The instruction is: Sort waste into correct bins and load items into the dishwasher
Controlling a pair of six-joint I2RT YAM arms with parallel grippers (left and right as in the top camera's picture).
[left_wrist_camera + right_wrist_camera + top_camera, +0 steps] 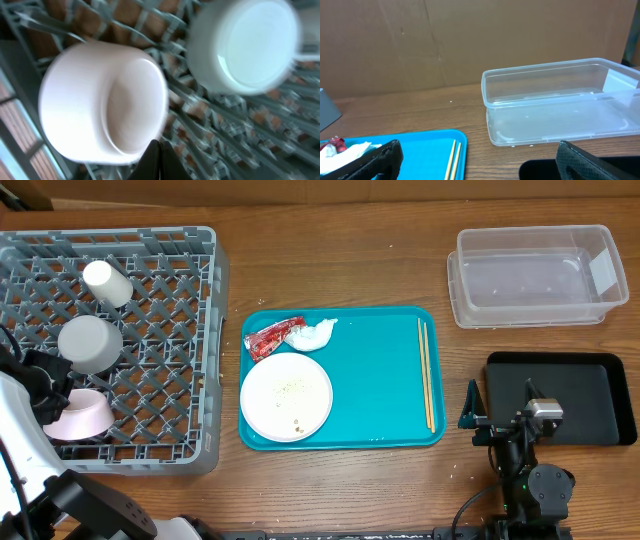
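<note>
**While bowls lie in the rack, waste sits on the tray**

Where the left gripper (159,161) hangs over the grey dish rack (190,250), its dark fingertips press almost together with nothing seen between them, close to a pale pink bowl (100,102) lying on its side. A second bowl (90,343) and a white cup (107,283) lie in the rack too. On the teal tray (380,380) are the red wrapper (272,337), the napkin (315,334) touching it, the plate (286,395) speckled with crumbs (292,388), and the chopsticks (427,375). The right gripper (479,150) spreads its fingers wide, empty, near the clear tub (535,280) and black tray (590,395).
</note>
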